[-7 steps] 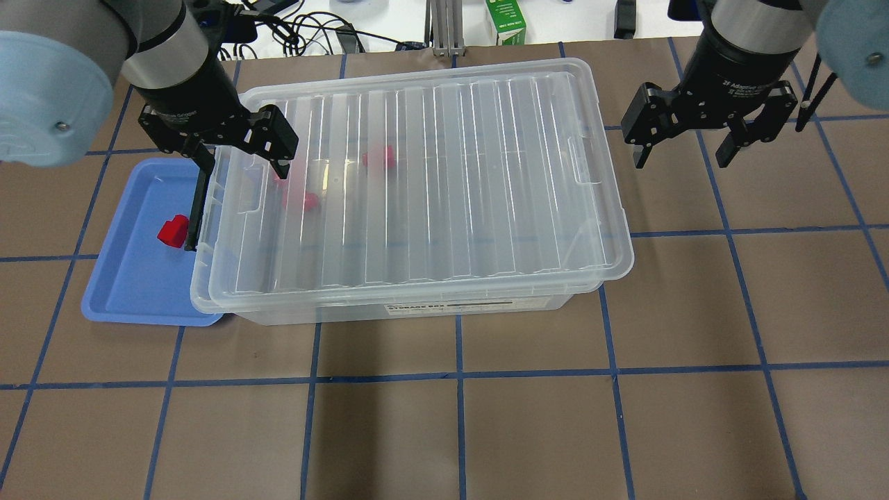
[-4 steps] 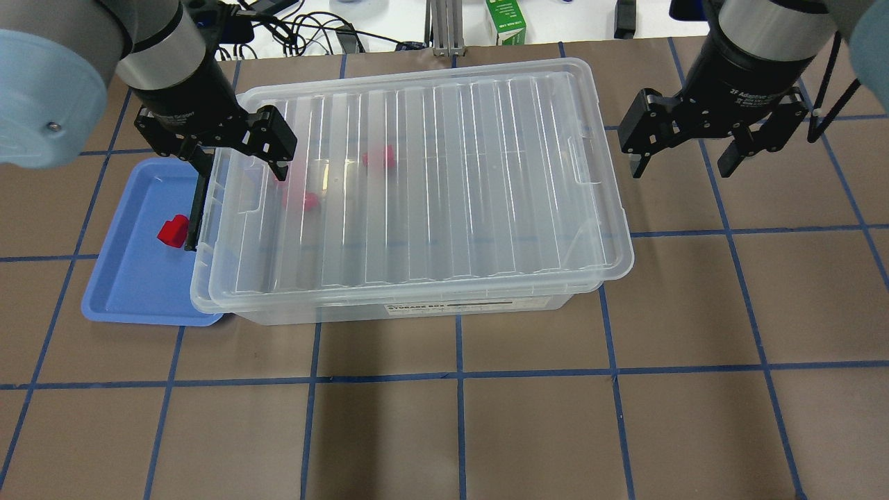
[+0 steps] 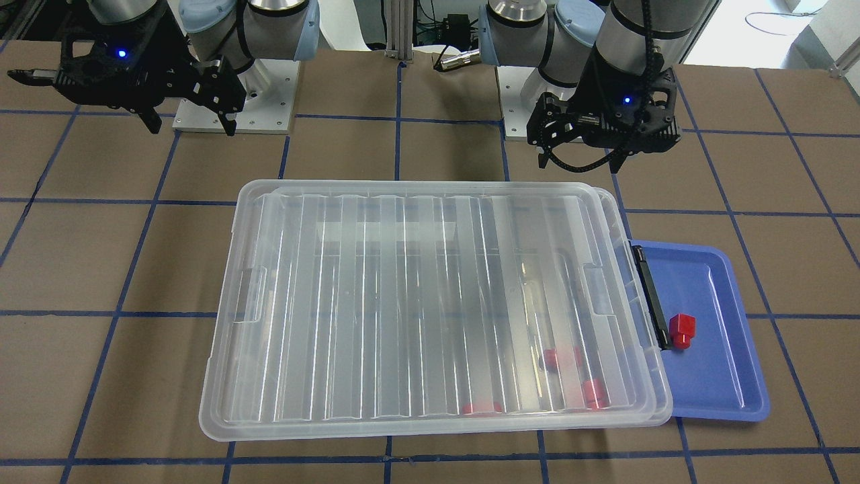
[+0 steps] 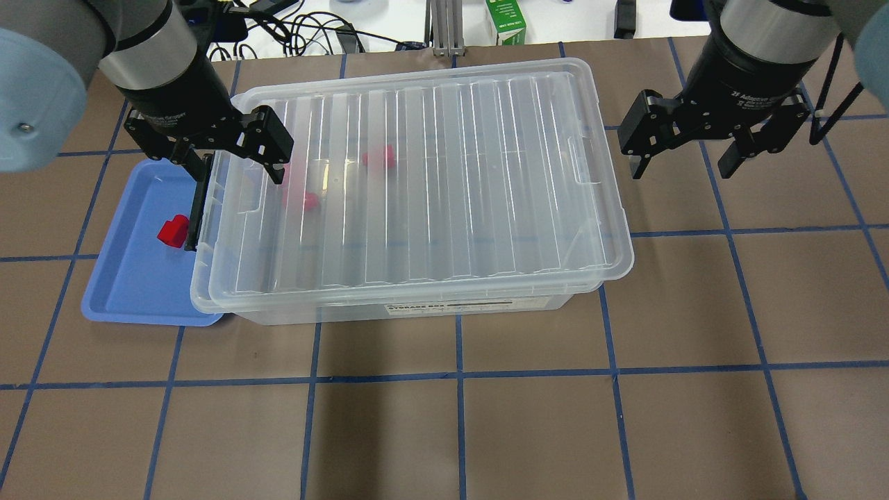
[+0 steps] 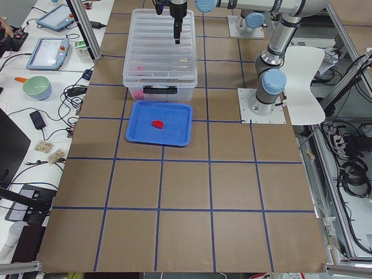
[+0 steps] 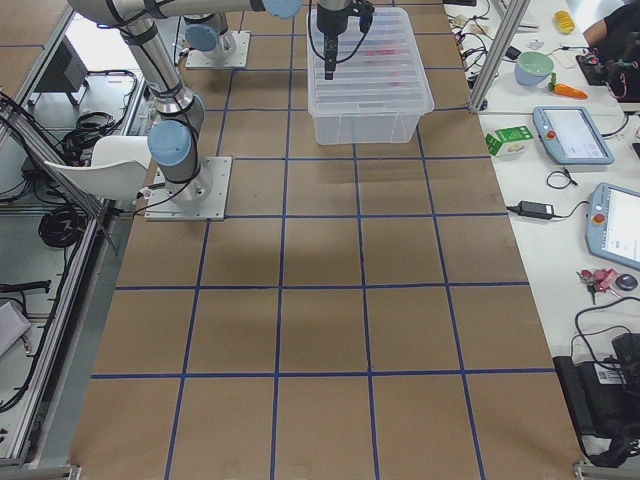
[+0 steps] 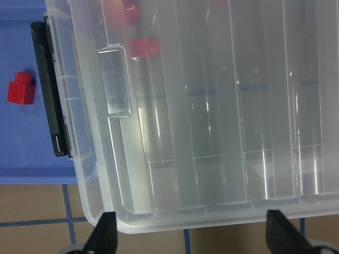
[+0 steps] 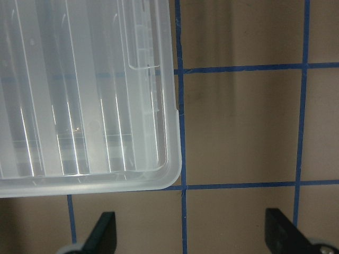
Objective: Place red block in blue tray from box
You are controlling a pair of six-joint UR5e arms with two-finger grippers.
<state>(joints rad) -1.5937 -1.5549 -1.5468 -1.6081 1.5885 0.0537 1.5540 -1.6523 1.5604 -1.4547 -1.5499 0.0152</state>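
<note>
One red block (image 4: 173,230) lies in the blue tray (image 4: 132,278), beside the black latch bar (image 4: 198,208) of the box (image 4: 417,187). The clear box has its ribbed lid on, and its left end overlaps the tray. More red blocks (image 4: 378,157) show blurred through the lid. My left gripper (image 4: 233,163) is open and empty, above the box's latch end. My right gripper (image 4: 680,167) is open and empty, over bare table past the box's right end. The left wrist view shows the block (image 7: 21,88) on the tray (image 7: 21,153).
The brown table mat (image 4: 458,417) has blue tape grid lines. A green carton (image 4: 505,21) and cables (image 4: 305,31) lie beyond the table's far edge. In the front-facing view, the arm bases (image 3: 235,101) stand behind the box.
My left gripper has drifted a little up and away from the box lid. My right gripper has barely shifted. The blocks, tray and box have not moved.
</note>
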